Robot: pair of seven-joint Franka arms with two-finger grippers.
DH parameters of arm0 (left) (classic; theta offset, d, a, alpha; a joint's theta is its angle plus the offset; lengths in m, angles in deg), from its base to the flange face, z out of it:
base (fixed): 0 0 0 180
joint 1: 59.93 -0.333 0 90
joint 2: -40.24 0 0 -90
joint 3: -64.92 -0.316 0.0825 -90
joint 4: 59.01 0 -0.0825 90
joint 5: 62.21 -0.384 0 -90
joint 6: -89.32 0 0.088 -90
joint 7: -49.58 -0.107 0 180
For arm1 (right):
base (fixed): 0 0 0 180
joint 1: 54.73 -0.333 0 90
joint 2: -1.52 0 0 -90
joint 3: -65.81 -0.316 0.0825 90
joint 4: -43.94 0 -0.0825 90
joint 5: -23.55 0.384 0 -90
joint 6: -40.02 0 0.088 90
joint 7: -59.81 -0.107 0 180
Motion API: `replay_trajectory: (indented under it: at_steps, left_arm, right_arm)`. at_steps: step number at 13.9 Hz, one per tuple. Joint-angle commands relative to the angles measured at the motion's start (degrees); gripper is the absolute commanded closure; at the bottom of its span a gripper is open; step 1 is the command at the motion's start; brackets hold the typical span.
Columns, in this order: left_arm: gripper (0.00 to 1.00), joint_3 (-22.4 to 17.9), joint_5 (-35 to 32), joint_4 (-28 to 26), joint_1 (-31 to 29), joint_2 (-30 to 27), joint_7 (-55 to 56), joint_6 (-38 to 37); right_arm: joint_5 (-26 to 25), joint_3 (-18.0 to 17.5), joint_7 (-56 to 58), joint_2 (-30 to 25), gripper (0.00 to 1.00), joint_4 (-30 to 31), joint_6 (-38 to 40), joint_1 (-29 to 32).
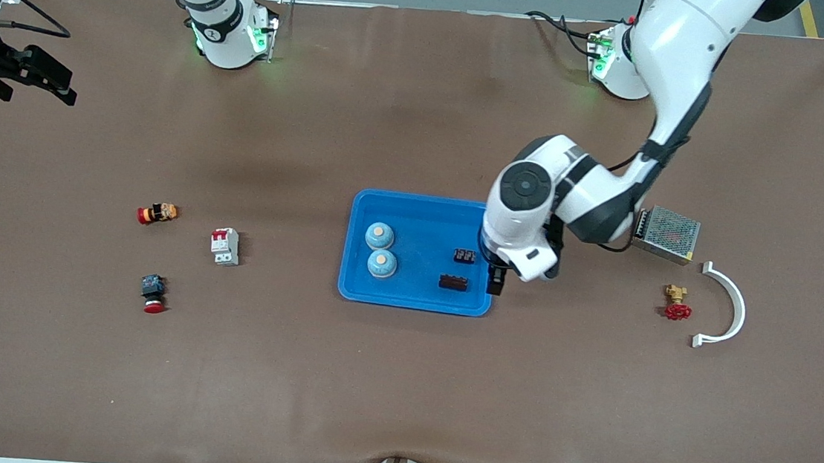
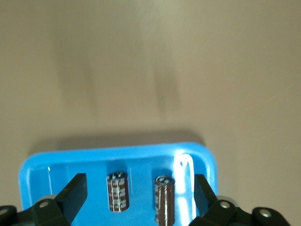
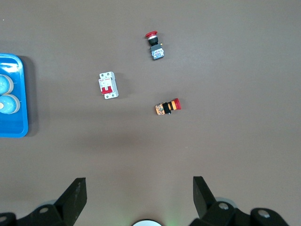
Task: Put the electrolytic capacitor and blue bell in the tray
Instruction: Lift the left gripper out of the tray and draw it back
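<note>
The blue tray [image 1: 427,225] lies mid-table. In it sit two blue bells [image 1: 379,235] [image 1: 382,263] and two dark brown electrolytic capacitors [image 1: 464,255] [image 1: 454,283], both capacitors lying on their sides. My left gripper [image 1: 495,276] hangs open over the tray's rim toward the left arm's end. In the left wrist view the capacitors [image 2: 118,191] [image 2: 164,198] lie on the tray [image 2: 117,157] below the left gripper [image 2: 140,186], free of its fingers. My right gripper [image 1: 52,81] waits open and empty above the right arm's end of the table; it [image 3: 139,188] looks down on the breaker, the two buttons and the tray's edge.
Toward the right arm's end lie a white-and-red breaker [image 1: 225,246], an orange-and-red button [image 1: 157,214] and a red mushroom button [image 1: 153,292]. Toward the left arm's end stand a metal mesh box [image 1: 667,234], a red-handled brass valve [image 1: 676,303] and a white curved bracket [image 1: 726,307].
</note>
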Motion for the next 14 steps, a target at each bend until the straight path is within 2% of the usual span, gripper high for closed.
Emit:
replay_trajectory:
  at_steps: [1, 10, 14]
  left_arm:
    - [0.00, 0.2, 1.7, 1.3, -3.3, -1.1, -5.8, -2.2]
    - [0.00, 0.2, 1.7, 3.1, -12.3, -1.2, -21.4, -2.6]
    - [0.00, 0.0, 1.7, 6.8, -16.6, -1.2, -31.5, -5.2]
  right_arm:
    - [-0.8, -0.7, 0.7, -0.1, 0.00, -0.7, 0.4, 1.1]
    - [-0.8, -0.7, 0.7, 0.0, 0.00, -0.7, 0.2, 1.0]
    - [-0.8, -0.8, 0.7, 0.0, 0.00, -0.7, 0.2, 1.0]
